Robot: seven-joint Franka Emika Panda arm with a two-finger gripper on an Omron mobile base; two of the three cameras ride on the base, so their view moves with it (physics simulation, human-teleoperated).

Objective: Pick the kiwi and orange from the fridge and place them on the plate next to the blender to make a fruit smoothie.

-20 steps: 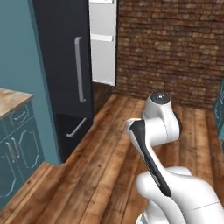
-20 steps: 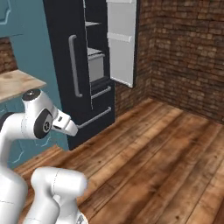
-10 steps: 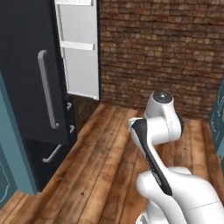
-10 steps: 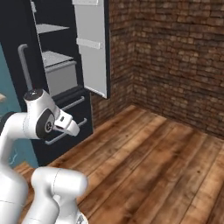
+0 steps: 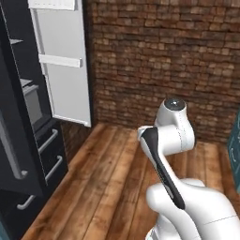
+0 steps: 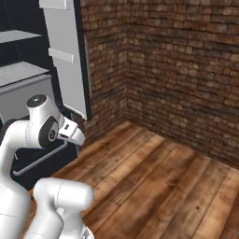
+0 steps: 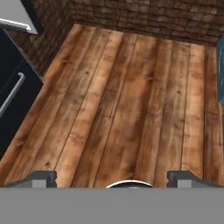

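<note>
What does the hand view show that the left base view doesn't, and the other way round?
Hand view alone: the gripper, jaws wide open and empty, pointing down at the floor. Left base view alone: the fridge's interior shelves and the long bar handle. Shared: the black fridge with a grey drawer handle, the pale inner face of its open door, the wooden floor, and the brick wall.

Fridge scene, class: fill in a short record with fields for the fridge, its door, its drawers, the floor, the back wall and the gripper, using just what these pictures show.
fridge: tall and black, standing at the left
fridge door: swung open, pale grey inner face with a shelf rail
shelves: light grey, no fruit visible on them
drawers: black fronts with grey bar handles, shut
floor: brown wooden planks
back wall: red-brown brick
gripper: open, holding nothing, pointing down at the floor
</note>
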